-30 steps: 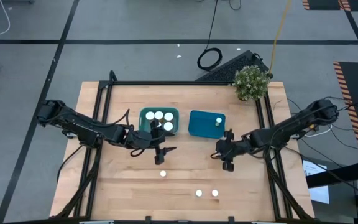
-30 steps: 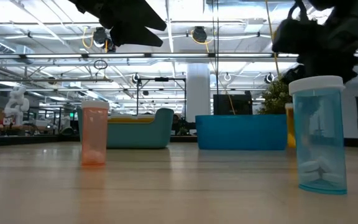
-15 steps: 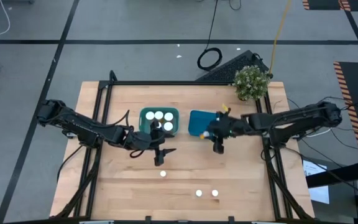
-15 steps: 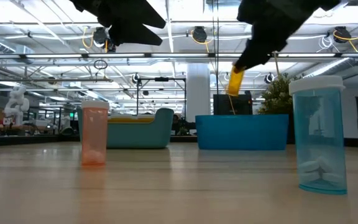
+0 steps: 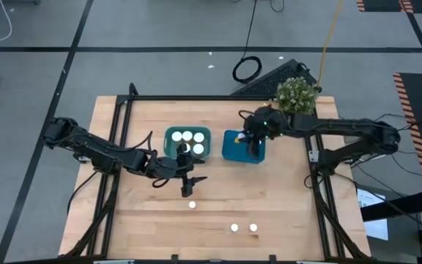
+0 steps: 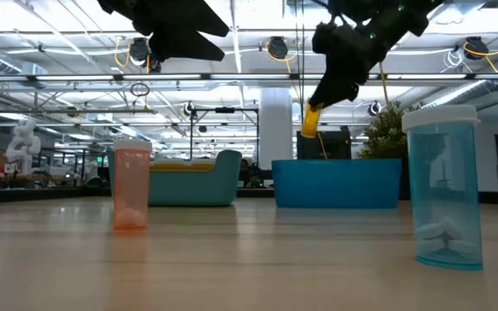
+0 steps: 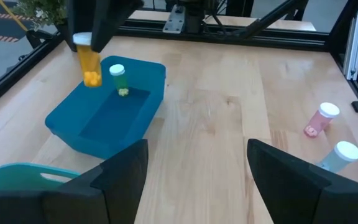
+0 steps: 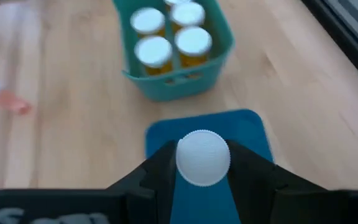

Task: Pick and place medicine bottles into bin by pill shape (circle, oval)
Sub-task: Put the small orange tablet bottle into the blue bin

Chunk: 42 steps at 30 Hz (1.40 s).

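From above, the right gripper [image 5: 253, 139] hangs over the blue bin [image 5: 234, 147]. The low view shows it clamping a yellow bottle [image 6: 312, 120], likely light, rigid and slick; grip below the cap. The left gripper [image 7: 191, 177] hovers spread.

The right gripper [image 5: 253, 144] hangs clamped toward the table's far edge; the left gripper [image 5: 187, 179], spread, hovers mid-table.

I see a pale matt wooden desk [image 5: 218, 198], translucent plastic bottles [image 6: 443, 186], a ribbed white cap [image 8: 203, 157], and smooth plastic bins [image 7: 104, 118].
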### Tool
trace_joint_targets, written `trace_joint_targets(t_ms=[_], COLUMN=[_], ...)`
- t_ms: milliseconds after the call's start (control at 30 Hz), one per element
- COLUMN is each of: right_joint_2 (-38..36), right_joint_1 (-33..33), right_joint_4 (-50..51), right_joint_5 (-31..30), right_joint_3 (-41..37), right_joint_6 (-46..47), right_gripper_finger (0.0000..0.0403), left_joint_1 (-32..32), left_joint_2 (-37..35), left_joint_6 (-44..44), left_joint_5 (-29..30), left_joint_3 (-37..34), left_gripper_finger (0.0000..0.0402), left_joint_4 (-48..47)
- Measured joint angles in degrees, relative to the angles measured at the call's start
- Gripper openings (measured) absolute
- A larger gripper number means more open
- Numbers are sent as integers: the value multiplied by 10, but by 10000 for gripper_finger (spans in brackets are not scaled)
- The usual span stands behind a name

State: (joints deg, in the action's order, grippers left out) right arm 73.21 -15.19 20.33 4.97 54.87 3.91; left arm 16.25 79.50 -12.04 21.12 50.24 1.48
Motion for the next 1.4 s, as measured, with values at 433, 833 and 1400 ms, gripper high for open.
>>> trace_joint_targets(t_ms=[433,833,1400], right_joint_2=[74,134,153], right_joint_1=[-55,-62,-62], right_joint_4=[30,28,-78], right_joint_5=[12,11,42], right_joint_3=[0,-5,-5], right_joint_6=[-36,-32,-5], right_gripper_finger=[121,121,121], left_joint_1=[5,8,5], left_joint_2=[0,0,0], left_joint_6=[-2,3,14], left_joint_5=[0,0,0], left_joint_3=[0,0,0], left_gripper_finger=[273,273,273], left_joint_4=[0,1,11])
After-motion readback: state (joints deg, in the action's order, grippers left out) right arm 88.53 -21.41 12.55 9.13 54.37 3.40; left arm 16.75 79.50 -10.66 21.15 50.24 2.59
